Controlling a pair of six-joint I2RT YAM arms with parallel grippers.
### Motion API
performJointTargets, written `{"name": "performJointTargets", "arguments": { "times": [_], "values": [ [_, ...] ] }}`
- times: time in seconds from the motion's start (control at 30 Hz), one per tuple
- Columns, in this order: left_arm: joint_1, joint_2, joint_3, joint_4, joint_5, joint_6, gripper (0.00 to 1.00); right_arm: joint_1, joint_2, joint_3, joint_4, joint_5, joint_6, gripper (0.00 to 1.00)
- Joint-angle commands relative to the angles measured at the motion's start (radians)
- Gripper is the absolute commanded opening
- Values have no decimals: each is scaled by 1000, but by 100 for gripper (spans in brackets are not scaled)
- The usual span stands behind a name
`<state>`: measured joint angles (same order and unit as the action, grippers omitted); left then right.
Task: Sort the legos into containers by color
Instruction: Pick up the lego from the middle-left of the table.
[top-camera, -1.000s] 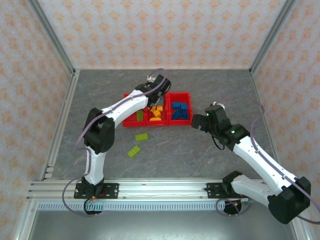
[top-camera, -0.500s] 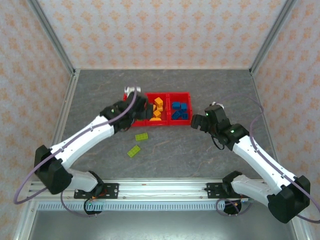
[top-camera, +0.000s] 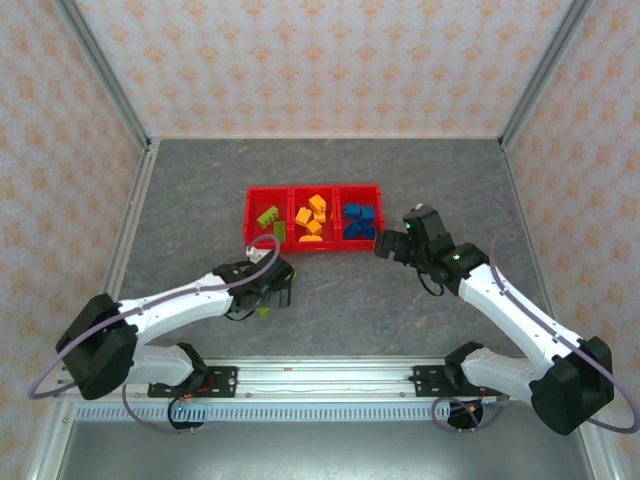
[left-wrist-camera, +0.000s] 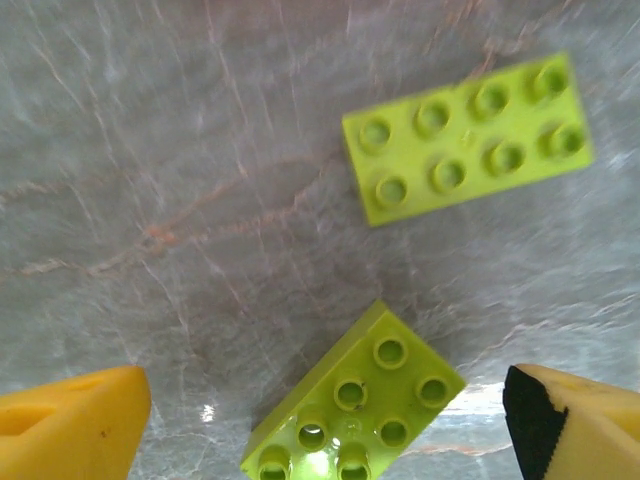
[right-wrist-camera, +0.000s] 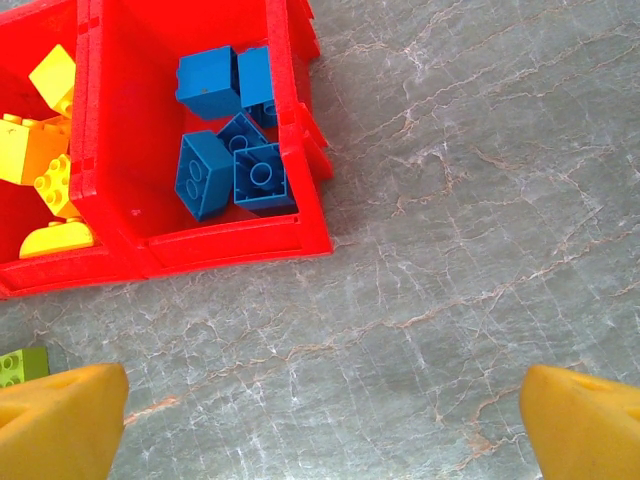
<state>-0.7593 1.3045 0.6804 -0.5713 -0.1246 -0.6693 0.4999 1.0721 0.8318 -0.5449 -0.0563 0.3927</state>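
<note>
Fingers of the left pincer (left-wrist-camera: 320, 428) are spread wide and hold nothing. It hangs low over the table (top-camera: 400, 310), between the tray (top-camera: 290, 188) and the near edge. Two green bricks (left-wrist-camera: 465, 135) lie flat below it, studs up. One sits between the fingertips, touching neither; the other lies just beyond it, apart. The right pincer (right-wrist-camera: 322, 425) is just as wide open and empty, above bare table beside the tray's near right corner.

In the tray, two more green bricks (top-camera: 272, 221) are in the left compartment, orange bricks (top-camera: 312, 216) are in the middle one, and blue bricks (right-wrist-camera: 230, 130) are in the right one.

Half a second ago the left pincer was over the tray's left compartment and hid it. It has since drawn back toward the near edge and now covers the spot where the two loose green bricks lay in plain sight. The right pincer has edged a little closer to the tray. The bricks and the tray have not shifted.
</note>
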Motion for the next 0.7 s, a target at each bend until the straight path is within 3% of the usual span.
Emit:
{"name": "performJointTargets", "arguments": {
  "times": [0.0,0.1,0.47,0.57,0.67],
  "values": [
    [-7,37,-26,59,49,9,93,-6,-42,-8,-15,26,12,100],
    [-7,52,-38,72,42,18,92,-5,-57,-15,-27,44,6,100],
    [-6,139,-47,157,85,59,75,-5,-42,-13,-20,45,6,100],
    [-5,164,-53,171,93,57,65,-6,-43,-16,-22,50,4,100],
    [-5,166,-58,183,100,52,48,-6,-44,-14,-29,57,2,100]
  ]
}}
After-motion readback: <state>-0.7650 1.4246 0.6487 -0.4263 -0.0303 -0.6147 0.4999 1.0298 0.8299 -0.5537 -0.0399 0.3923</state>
